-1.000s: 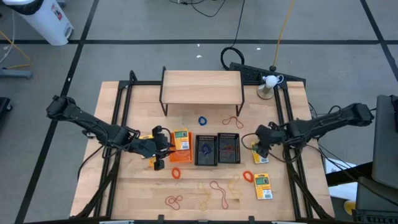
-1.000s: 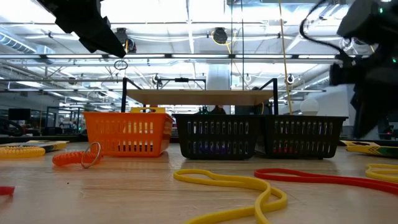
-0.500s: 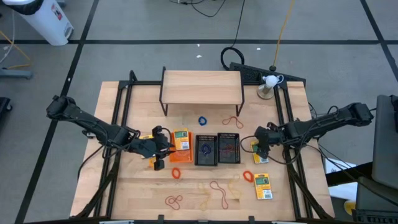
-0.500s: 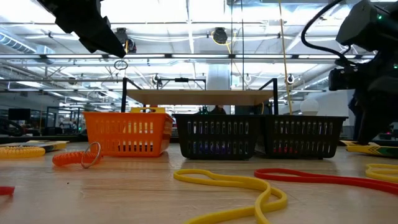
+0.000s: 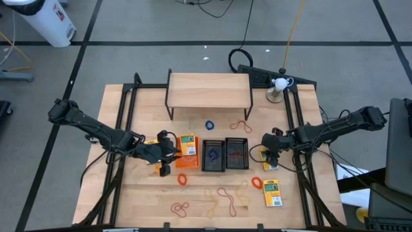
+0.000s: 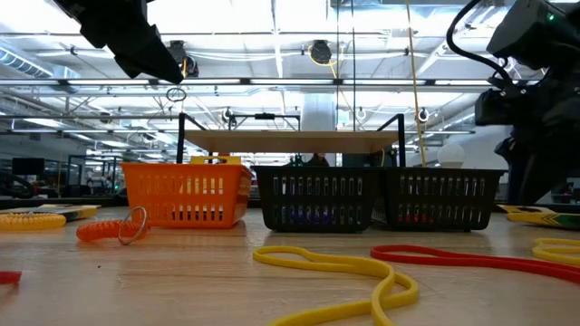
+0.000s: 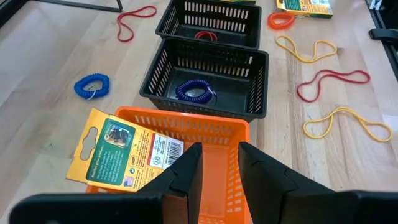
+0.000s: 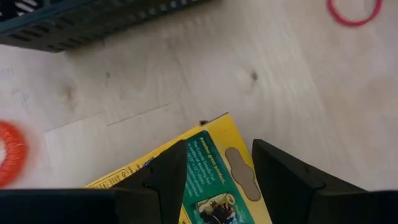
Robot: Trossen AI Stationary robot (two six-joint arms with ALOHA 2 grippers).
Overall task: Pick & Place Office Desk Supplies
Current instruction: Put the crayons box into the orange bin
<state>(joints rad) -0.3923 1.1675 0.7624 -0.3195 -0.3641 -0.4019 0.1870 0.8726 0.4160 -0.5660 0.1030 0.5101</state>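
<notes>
- Mesh bins, three in a row mid-table: one orange bin (image 5: 186, 153), then two black bins (image 5: 214, 155) (image 5: 237, 153), sides touching.
- Yellow-and-green packs, flat cards: one pack in the orange bin (image 7: 124, 149), one under the right gripper (image 8: 214, 171), one lying apart (image 5: 272, 193).
- Thin rubber loops lie scattered on the pale wood table (image 5: 141, 200): a blue coil (image 7: 92, 86), red loops (image 7: 333, 81), yellow loops (image 7: 339, 123).
- Left gripper (image 7: 214, 171) hovers over the orange bin, fingers apart, holding nothing.
- Right gripper (image 8: 214, 168) is low over its pack, fingers spread astride it.
- Wooden shelf (image 5: 208, 89) stands behind; bright ceiling lights beyond.
</notes>
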